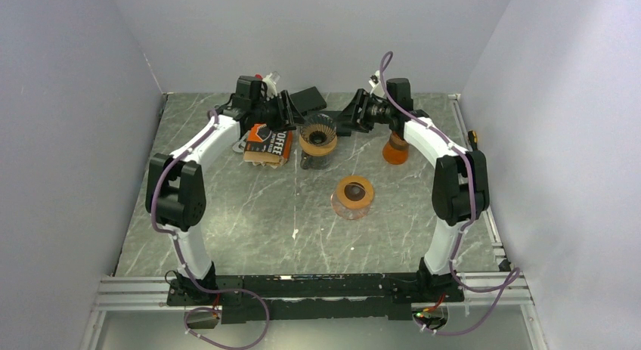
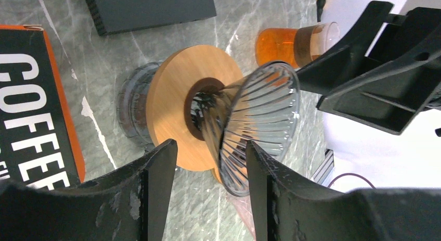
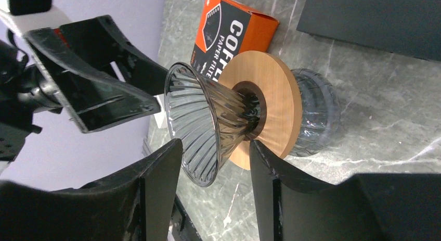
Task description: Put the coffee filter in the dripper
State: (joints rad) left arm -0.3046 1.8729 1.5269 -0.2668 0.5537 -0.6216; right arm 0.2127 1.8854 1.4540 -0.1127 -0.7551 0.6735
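Note:
The dripper, a ribbed clear glass cone with a round wooden collar, stands on a glass carafe at the back of the table. No loose coffee filter shows; an orange and black box of paper filters lies just left of the dripper. My left gripper is open at the dripper's left side, with the cone's rim just beyond its fingertips. On the opposite side my right gripper is open, its fingertips just short of the cone's rim. Neither holds anything.
A second glass vessel with a wooden collar stands nearer the middle of the table. An orange cup sits under the right arm. A flat black box lies behind the dripper. Walls enclose the table on three sides.

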